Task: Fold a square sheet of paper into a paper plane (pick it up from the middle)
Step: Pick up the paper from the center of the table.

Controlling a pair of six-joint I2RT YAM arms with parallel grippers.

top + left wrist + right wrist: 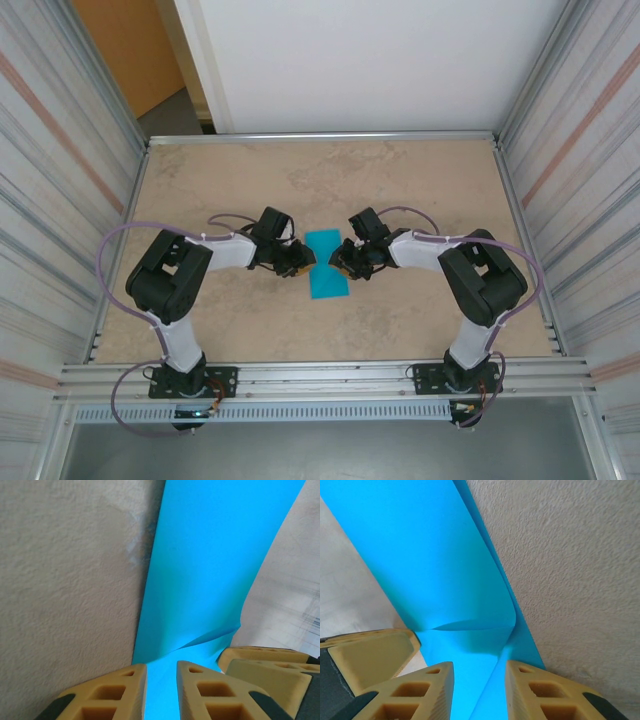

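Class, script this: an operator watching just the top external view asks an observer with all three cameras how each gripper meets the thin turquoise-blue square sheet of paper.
Operator: On the left, is the sheet between the fingers?
Observer: Yes. The turquoise-blue square sheet of paper runs up between the left gripper's tan fingers.
Operator: And the right?
Observer: It also passes between the right gripper fingers, and a crease crosses the sheet just beyond their tips. They do not pinch it.

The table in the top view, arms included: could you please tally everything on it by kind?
Paper: 1
Arms: 2, left arm and right arm
Claws: 2, left claw and right claw, both part open around the paper
Total: 5
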